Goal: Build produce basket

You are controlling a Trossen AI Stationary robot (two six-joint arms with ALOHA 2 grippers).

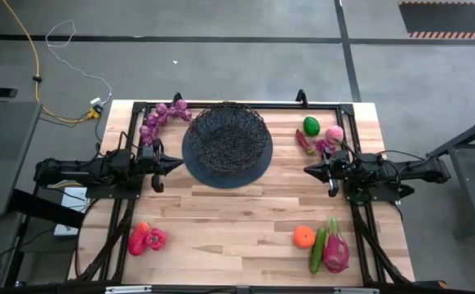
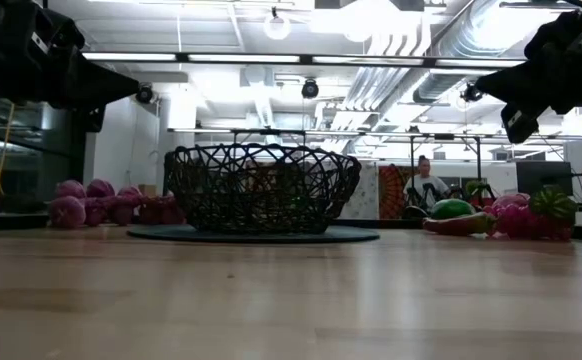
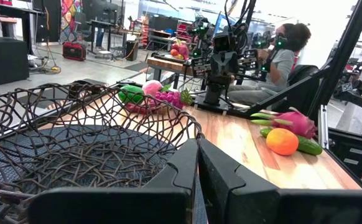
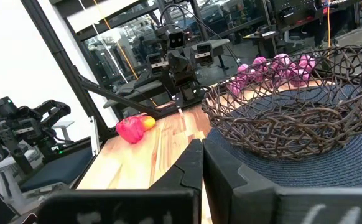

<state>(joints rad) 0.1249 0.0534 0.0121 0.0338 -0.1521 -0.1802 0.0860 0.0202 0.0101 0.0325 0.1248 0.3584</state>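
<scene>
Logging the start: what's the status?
Both end effectors, left and right, shut, beside the basket. Basket empty. Produce scattered around; nothing blocking.

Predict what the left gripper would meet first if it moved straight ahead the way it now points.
Most likely the wire basket: the left gripper points at its near side, though the low view shows the gripper raised, so it might clear the rim.

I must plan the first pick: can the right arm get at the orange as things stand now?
Probably yes. The orange lies in the open on the right arm's side, with bare wood between it and the right gripper; only the cucumber lies close beside it.
</scene>
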